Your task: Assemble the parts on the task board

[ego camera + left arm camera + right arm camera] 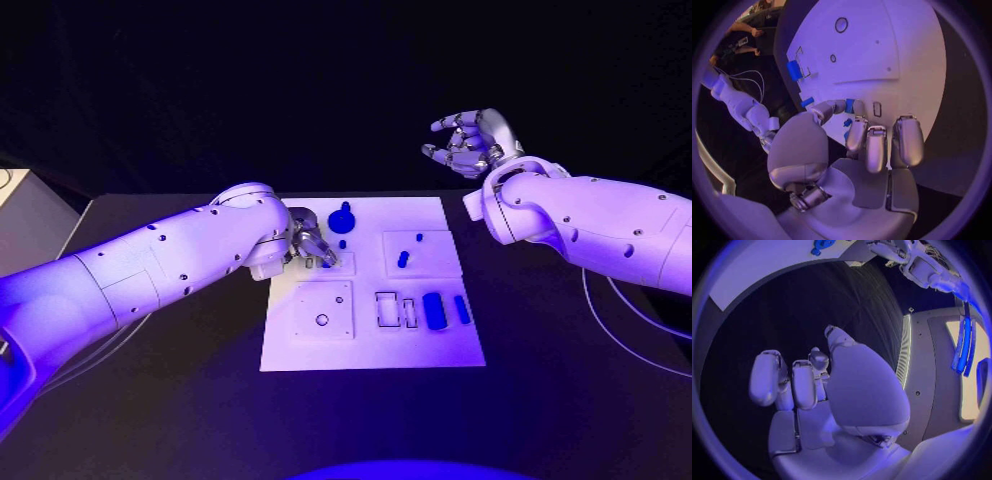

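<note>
The black surface (173,400) carries the white task board (372,335) at its middle. The left hand (306,245) rests over the board's far left part, its fingers (874,147) curled down onto the plate, thumb and a finger closed around a small blue part (849,105). The right hand (469,142) is raised beyond the board's far right corner, well clear of it, its fingers apart and holding nothing. On the board, a round blue part (340,218) stands near the far edge just beside the left hand, two upright blue bars (434,309) sit near the right edge, and a small blue peg (404,259) lies just beyond them.
</note>
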You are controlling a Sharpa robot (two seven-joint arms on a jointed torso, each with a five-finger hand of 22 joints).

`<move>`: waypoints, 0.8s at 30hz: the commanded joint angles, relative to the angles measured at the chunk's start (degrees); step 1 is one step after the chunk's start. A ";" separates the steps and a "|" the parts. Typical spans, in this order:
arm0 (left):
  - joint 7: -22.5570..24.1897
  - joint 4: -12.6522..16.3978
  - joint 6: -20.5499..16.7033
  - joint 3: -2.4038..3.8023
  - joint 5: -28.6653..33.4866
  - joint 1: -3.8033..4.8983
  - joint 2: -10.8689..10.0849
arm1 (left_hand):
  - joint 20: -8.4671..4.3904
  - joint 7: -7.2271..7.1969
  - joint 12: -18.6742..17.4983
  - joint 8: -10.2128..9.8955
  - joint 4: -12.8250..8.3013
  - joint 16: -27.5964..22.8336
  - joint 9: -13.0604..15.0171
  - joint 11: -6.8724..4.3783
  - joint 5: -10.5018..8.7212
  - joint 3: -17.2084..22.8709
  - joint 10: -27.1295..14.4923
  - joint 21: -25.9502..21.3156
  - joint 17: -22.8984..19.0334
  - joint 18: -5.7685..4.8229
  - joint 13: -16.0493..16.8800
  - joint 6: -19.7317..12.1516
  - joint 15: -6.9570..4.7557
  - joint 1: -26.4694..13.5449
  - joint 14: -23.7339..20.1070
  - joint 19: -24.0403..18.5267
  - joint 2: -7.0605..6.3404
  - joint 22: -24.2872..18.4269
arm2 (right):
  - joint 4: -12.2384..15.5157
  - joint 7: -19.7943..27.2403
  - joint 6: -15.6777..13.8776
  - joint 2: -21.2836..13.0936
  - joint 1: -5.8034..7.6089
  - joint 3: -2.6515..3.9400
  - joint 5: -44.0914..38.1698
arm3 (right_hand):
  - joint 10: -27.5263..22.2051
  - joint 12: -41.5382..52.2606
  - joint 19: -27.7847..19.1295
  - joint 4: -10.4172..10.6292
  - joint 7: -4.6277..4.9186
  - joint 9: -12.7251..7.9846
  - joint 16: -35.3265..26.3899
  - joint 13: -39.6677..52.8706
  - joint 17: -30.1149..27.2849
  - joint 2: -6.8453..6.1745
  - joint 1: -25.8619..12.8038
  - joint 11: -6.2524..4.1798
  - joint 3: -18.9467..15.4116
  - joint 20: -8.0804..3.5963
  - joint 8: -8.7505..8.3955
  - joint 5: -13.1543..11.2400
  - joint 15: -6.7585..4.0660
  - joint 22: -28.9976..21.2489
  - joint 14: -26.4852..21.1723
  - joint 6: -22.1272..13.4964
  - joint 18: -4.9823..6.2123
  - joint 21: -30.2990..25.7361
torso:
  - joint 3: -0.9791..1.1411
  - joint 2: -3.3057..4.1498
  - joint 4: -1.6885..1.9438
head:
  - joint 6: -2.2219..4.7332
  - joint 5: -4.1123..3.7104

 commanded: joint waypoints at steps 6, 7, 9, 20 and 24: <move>0.80 -0.08 -1.64 -0.06 0.90 -0.16 0.36 | -0.16 -1.81 -0.18 -0.34 0.44 -0.13 -0.15 -0.86 -0.58 -0.03 0.39 -0.38 14.26 -0.28 -0.15 0.82 -0.41 2.09 5.84 -0.23 2.18 -0.22 | 0.03 0.07 0.73 0.07 0.01 0.05 -0.17 | -0.47 -0.08 -0.29 0.02 0.03 -0.06 -0.16 -0.06 0.06 -0.24 -0.20 -0.07 0.47 -0.03 0.36 0.38 -0.10 -0.02 -0.14 -0.20 0.42 -0.19 | 0.01 0.01 0.02 | 0.07 -0.04; 0.81 -0.10 -1.72 -0.06 0.90 -0.16 0.36 | -0.16 -1.80 -0.25 -0.35 0.48 -0.14 -0.16 -0.85 -0.61 -0.01 0.34 -0.42 14.24 -0.26 -0.25 0.79 -0.42 2.13 5.83 -0.27 2.24 -0.29 | 0.02 0.06 0.75 0.08 0.01 0.05 -0.17 | -0.47 -0.08 -0.29 0.02 0.03 -0.06 -0.16 -0.06 0.06 -0.24 -0.20 -0.07 0.47 -0.03 0.36 0.38 -0.10 -0.02 -0.14 -0.20 0.42 -0.19 | 0.01 0.01 0.03 | 0.08 -0.01; 0.82 -0.15 -1.91 -0.06 0.90 -0.16 0.35 | -0.17 -1.76 -0.34 -0.38 0.59 -0.18 -0.17 -0.82 -0.70 -0.05 0.28 -0.47 14.19 -0.24 -0.36 0.75 -0.42 2.11 5.82 -0.31 2.26 -0.37 | 0.02 0.06 0.80 0.09 0.01 0.05 -0.17 | -0.47 -0.08 -0.29 0.02 0.03 -0.06 -0.16 -0.06 0.06 -0.24 -0.20 -0.07 0.47 -0.03 0.36 0.38 -0.10 -0.02 -0.14 -0.20 0.42 -0.19 | 0.02 0.01 0.03 | 0.10 0.01; 0.79 -0.62 -2.22 -0.02 1.10 -0.16 0.03 | -0.15 -1.70 -0.61 -0.52 1.71 -0.27 -0.29 -0.74 -3.05 -0.72 0.03 -0.71 14.02 -0.20 -0.61 0.52 -0.38 2.29 5.77 -0.39 2.23 -0.61 | 0.01 0.02 0.98 0.04 0.01 0.05 -0.17 | -0.47 -0.08 -0.29 0.02 0.03 -0.06 -0.16 -0.06 0.06 -0.24 -0.20 -0.07 0.47 -0.03 0.36 0.38 -0.10 -0.02 -0.14 -0.20 0.42 -0.19 | -0.01 0.03 -0.03 | 0.08 0.11; 0.76 -0.72 -2.44 0.05 1.22 -0.16 0.03 | -0.14 -1.64 -0.86 -0.73 2.59 -0.40 -0.47 -0.68 -5.93 -1.14 -0.22 -0.95 13.81 -0.14 -0.87 0.22 -0.36 2.62 5.71 -0.51 2.08 -0.88 | 0.00 0.00 1.06 0.06 0.00 0.05 -0.17 | -0.40 -0.07 -0.28 0.02 0.02 -0.06 -0.26 -0.17 -0.04 -0.22 -0.36 -0.08 0.60 -0.04 0.45 0.46 -0.10 -0.16 -0.16 -0.20 0.44 -0.40 | -0.01 0.01 0.02 | 0.07 0.07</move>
